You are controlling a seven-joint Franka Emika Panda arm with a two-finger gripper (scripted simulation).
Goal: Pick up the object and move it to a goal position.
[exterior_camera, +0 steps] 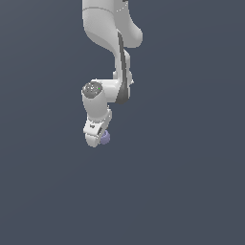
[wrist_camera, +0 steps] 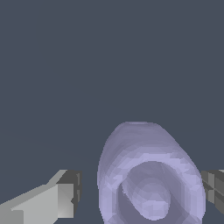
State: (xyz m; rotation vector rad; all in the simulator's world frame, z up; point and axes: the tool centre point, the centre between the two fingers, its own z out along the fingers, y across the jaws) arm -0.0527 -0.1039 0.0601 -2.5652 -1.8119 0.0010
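Between the spread jaws, lavender object (wrist_camera: 151, 175), touching one finger (wrist_camera: 214, 186), clear of the other.

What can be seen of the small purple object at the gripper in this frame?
The object is a lavender-purple, rounded, lumpy form with a smooth matte look and a deep curled hollow facing the wrist camera. It sits between the gripper's two fingers: one fingertip meets its side, while a gap shows before the other. In the exterior view it is a small purple blob at the gripper's tip, far smaller than the gripper. Whether it rests on the surface or is lifted cannot be told.
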